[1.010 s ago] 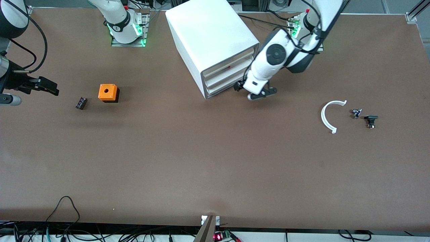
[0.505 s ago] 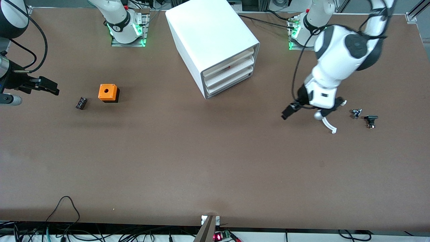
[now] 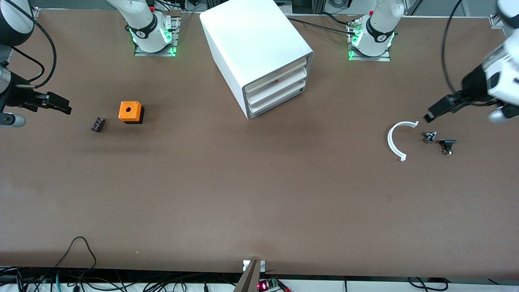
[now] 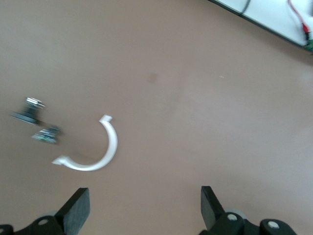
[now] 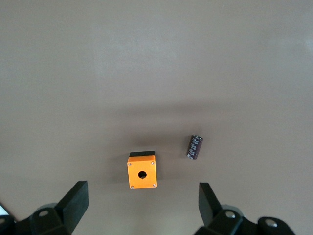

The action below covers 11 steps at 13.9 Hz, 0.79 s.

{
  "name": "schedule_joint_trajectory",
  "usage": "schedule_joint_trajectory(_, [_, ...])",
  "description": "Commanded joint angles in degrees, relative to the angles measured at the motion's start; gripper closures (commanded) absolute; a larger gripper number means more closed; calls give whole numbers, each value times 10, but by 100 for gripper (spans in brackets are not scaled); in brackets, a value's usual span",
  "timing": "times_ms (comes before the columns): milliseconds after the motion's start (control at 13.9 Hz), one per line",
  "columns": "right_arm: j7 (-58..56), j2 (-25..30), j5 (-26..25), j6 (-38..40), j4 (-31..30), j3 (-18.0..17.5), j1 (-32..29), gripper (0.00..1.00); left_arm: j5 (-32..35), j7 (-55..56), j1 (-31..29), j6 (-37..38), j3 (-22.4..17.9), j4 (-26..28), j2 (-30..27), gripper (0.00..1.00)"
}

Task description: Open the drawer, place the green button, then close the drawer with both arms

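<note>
The white cabinet [image 3: 259,44] stands between the two arm bases, and its bottom drawer [image 3: 277,100] is pushed in like the two above it. A tiny dark part with a greenish tint, the button [image 3: 429,136] [image 4: 46,136], lies on the table beside a white arc. My left gripper [image 3: 470,110] [image 4: 143,196] hangs open and empty over the table at the left arm's end, close to the button. My right gripper [image 3: 30,109] [image 5: 142,193] waits open and empty over the right arm's end, with the orange cube showing between its fingers in the right wrist view.
A white plastic arc [image 3: 391,140] [image 4: 110,147] and a small black part [image 3: 447,146] [image 4: 29,110] lie by the button. An orange cube with a hole [image 3: 130,111] [image 5: 142,174] and a dark cylinder [image 3: 98,124] [image 5: 194,146] sit toward the right arm's end.
My left arm has swung fast from the front of the cabinet's drawers out to its own end of the table. The right arm and the drawers have not moved.
</note>
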State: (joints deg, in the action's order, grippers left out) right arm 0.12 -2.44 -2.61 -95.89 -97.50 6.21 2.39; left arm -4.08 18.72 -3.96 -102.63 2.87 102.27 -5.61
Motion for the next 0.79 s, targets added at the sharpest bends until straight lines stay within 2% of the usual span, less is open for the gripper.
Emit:
schedule_joint_trajectory(0, [9, 15, 8, 6, -1, 2, 0, 0, 44, -15, 9, 35, 10, -14, -10, 0])
schedule_joint_trajectory(288, [9, 31, 4, 5, -18, 0, 0, 0, 45, -11, 13, 44, 12, -44, 9, 0])
schedule_joint_trajectory(721, [10, 56, 5, -7, -53, 0, 0, 0, 47, -15, 19, 51, 15, -57, 13, 0])
